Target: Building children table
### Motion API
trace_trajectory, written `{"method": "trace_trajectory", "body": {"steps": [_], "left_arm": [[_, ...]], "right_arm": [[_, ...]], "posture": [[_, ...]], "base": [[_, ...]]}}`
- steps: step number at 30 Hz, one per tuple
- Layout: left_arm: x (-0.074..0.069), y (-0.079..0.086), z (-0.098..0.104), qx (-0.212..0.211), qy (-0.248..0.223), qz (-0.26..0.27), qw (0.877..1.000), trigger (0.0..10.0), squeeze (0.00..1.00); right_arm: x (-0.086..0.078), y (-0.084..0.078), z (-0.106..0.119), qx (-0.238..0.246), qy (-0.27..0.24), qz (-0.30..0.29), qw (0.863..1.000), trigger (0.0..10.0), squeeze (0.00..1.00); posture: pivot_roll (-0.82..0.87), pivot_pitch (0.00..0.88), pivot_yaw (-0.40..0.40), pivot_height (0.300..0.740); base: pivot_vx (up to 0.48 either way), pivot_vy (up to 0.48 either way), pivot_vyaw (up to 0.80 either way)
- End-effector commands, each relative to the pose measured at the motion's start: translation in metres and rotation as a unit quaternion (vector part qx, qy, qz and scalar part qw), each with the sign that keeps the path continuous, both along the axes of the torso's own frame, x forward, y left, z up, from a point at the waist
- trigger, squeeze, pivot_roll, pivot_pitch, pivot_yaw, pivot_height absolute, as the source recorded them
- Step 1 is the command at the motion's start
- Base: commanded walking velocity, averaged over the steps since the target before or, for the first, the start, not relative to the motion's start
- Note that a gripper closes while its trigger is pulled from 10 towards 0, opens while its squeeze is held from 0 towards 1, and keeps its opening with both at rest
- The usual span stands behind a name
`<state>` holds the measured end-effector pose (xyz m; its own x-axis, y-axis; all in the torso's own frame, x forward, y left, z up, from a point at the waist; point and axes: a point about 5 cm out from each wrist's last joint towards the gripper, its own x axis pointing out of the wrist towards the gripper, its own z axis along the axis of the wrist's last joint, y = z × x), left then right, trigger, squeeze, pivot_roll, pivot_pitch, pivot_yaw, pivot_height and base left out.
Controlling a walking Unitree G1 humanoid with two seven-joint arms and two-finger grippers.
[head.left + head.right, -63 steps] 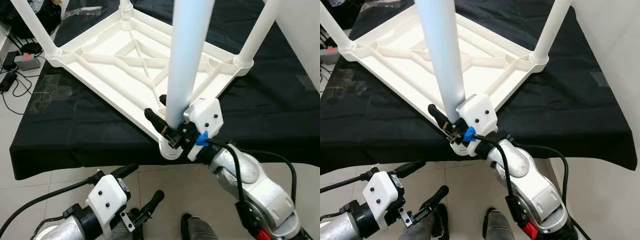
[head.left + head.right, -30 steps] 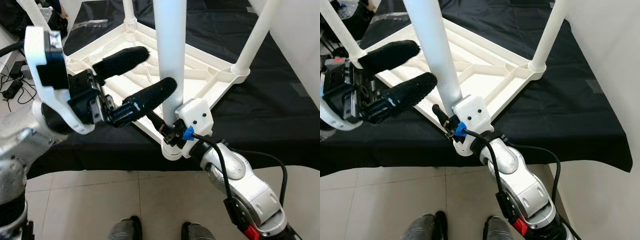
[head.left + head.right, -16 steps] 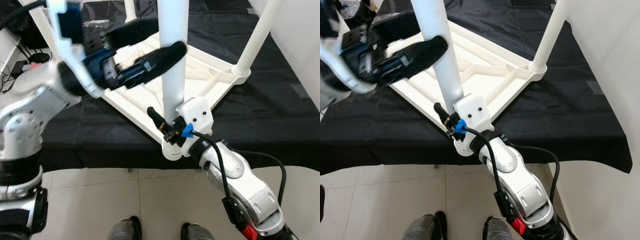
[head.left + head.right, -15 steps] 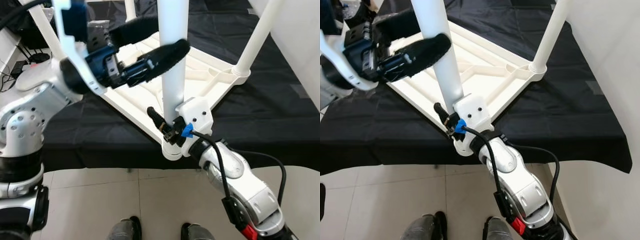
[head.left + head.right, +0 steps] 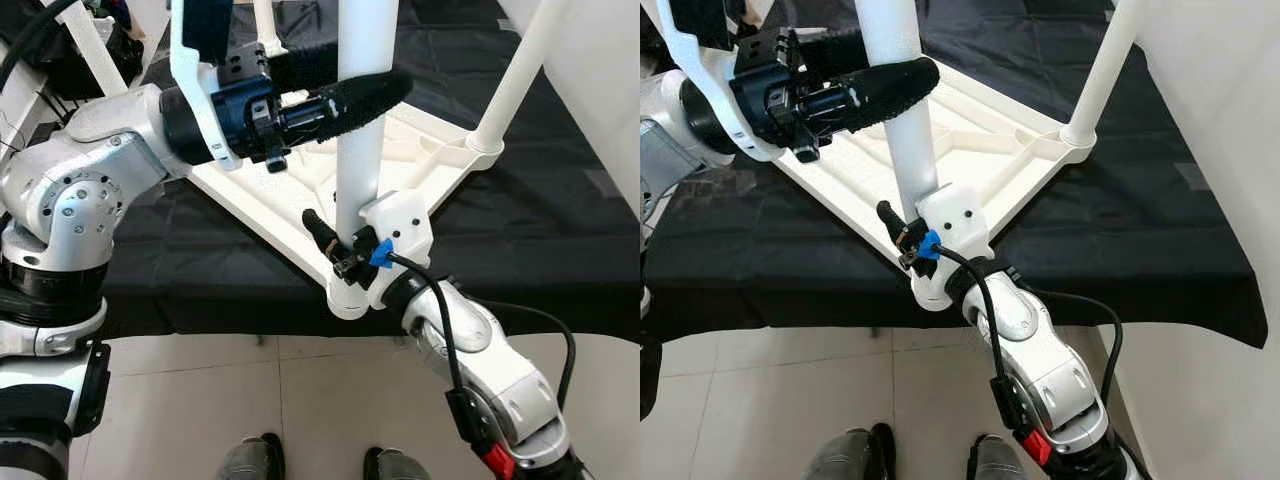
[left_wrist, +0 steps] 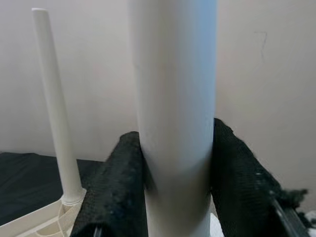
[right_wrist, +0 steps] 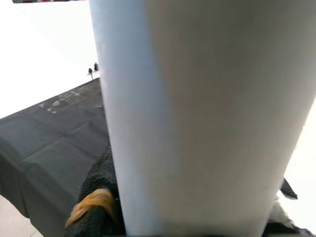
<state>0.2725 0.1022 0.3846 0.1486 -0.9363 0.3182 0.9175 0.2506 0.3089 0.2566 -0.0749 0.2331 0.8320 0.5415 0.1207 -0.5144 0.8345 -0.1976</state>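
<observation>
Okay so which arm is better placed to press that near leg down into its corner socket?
Probably the left. The left gripper clasps the near leg high up, so it can push downward. The right gripper grips the leg low down by the corner socket, better for steadying.

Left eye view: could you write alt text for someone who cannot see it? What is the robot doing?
Both grippers clasp one upright white table leg: the left gripper around it high up, the right gripper low, near its corner socket. The white tabletop lies upside down on a black cloth, with other legs standing at other corners.
</observation>
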Motion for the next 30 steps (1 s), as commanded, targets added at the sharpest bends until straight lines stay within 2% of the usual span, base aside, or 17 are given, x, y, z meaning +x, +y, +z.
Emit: {"method": "trace_trajectory", "body": {"steps": [1, 3, 4, 6, 7, 10, 11, 14, 16, 19, 21, 22, 23, 24, 25, 27, 30], "left_arm": [[0.009, 0.003, -0.004, 0.014, 0.006, 0.030, 0.999, 0.0, 0.00], [0.010, 0.000, -0.003, 0.023, 0.002, 0.026, 0.999, 0.0, 0.00], [0.011, -0.001, -0.003, 0.027, 0.000, 0.024, 0.999, 0.0, 0.00], [0.012, -0.002, -0.002, 0.030, 0.000, 0.022, 0.999, 0.0, 0.00], [0.013, -0.003, -0.003, 0.034, -0.002, 0.020, 0.999, 0.0, 0.00], [0.013, -0.003, -0.003, 0.034, -0.002, 0.020, 0.999, 0.0, 0.00], [0.013, -0.005, -0.004, 0.037, -0.003, 0.018, 0.999, 0.0, 0.00], [0.013, -0.006, -0.004, 0.039, -0.004, 0.016, 0.999, 0.0, 0.00], [0.012, -0.009, -0.004, 0.040, -0.005, 0.010, 0.999, 0.0, 0.00], [0.011, -0.010, -0.004, 0.040, -0.005, 0.007, 0.999, 0.0, 0.00], [0.011, -0.012, -0.005, 0.041, -0.005, 0.001, 0.999, 0.0, 0.00], [0.011, -0.012, -0.005, 0.041, -0.005, 0.001, 0.999, 0.0, 0.00], [0.010, -0.014, -0.006, 0.042, -0.005, -0.003, 0.999, 0.0, 0.00], [0.010, -0.014, -0.006, 0.042, -0.005, -0.003, 0.999, 0.0, 0.00], [0.010, -0.015, -0.006, 0.042, -0.005, -0.006, 0.999, 0.0, 0.00], [0.009, -0.018, -0.005, 0.041, -0.006, -0.012, 0.999, 0.0, 0.00], [0.009, -0.019, -0.005, 0.041, -0.006, -0.012, 0.999, 0.0, 0.00]], "right_arm": [[0.002, -0.002, -0.012, -0.009, 0.032, -0.006, 0.999, 10.0, 0.00], [0.004, -0.006, -0.010, 0.019, 0.044, 0.011, 0.999, 10.0, 0.00], [0.005, -0.009, -0.009, 0.039, 0.054, 0.027, 0.997, 10.0, 0.98], [0.005, -0.011, -0.006, 0.056, 0.061, 0.051, 0.995, 10.0, 1.00], [0.005, -0.015, -0.002, 0.065, 0.055, 0.084, 0.993, 10.0, 1.00], [0.005, -0.015, -0.002, 0.065, 0.055, 0.084, 0.993, 10.0, 1.00], [0.005, -0.021, 0.004, 0.069, 0.049, 0.121, 0.989, 10.0, 1.00], [0.007, -0.032, 0.009, 0.058, 0.039, 0.159, 0.985, 10.0, 1.00], [0.013, -0.056, 0.023, 0.007, 0.014, 0.230, 0.973, 10.0, 1.00], [0.015, -0.064, 0.028, -0.016, 0.006, 0.253, 0.967, 10.0, 1.00], [0.017, -0.069, 0.036, -0.037, -0.003, 0.296, 0.954, 10.0, 1.00], [0.017, -0.069, 0.036, -0.037, -0.003, 0.296, 0.954, 10.0, 1.00], [0.017, -0.070, 0.042, -0.058, -0.008, 0.336, 0.940, 10.0, 0.96], [0.017, -0.070, 0.043, -0.063, -0.008, 0.346, 0.936, 10.0, 0.69], [0.018, -0.069, 0.047, -0.061, -0.009, 0.363, 0.930, 10.0, 0.00], [0.031, -0.059, 0.062, -0.055, -0.029, 0.414, 0.908, 10.0, 0.00], [0.033, -0.059, 0.064, -0.058, -0.032, 0.425, 0.903, 10.0, 0.00]], "posture": [[-0.01, 0.229, 0.045, 0.740], [-0.01, 0.231, 0.046, 0.740], [-0.01, 0.234, 0.048, 0.740], [-0.01, 0.234, 0.048, 0.740], [-0.01, 0.234, 0.048, 0.740], [-0.01, 0.234, 0.048, 0.740], [-0.01, 0.237, 0.050, 0.740], [-0.01, 0.237, 0.049, 0.740], [-0.01, 0.237, 0.051, 0.740], [-0.01, 0.237, 0.051, 0.740], [-0.01, 0.237, 0.053, 0.740], [-0.01, 0.237, 0.053, 0.740], [-0.01, 0.237, 0.056, 0.740], [-0.01, 0.236, 0.057, 0.740], [-0.01, 0.236, 0.058, 0.740], [0.00, 0.237, 0.064, 0.740], [0.00, 0.236, 0.063, 0.740]], "base": [[0.000, 0.000, 0.00], [0.000, 0.000, 0.00], [0.000, 0.000, 0.00], [0.000, 0.000, 0.00], [0.000, 0.000, 0.00], [0.000, 0.000, 0.00], [0.000, 0.000, 0.00], [0.000, 0.000, 0.00], [0.000, 0.000, 0.00], [0.000, 0.000, 0.00], [0.000, 0.000, 0.00], [0.000, 0.000, 0.00], [0.000, 0.000, 0.00], [0.000, 0.000, 0.00], [0.000, 0.000, 0.00], [0.000, 0.000, 0.00], [0.000, 0.000, 0.00]]}}
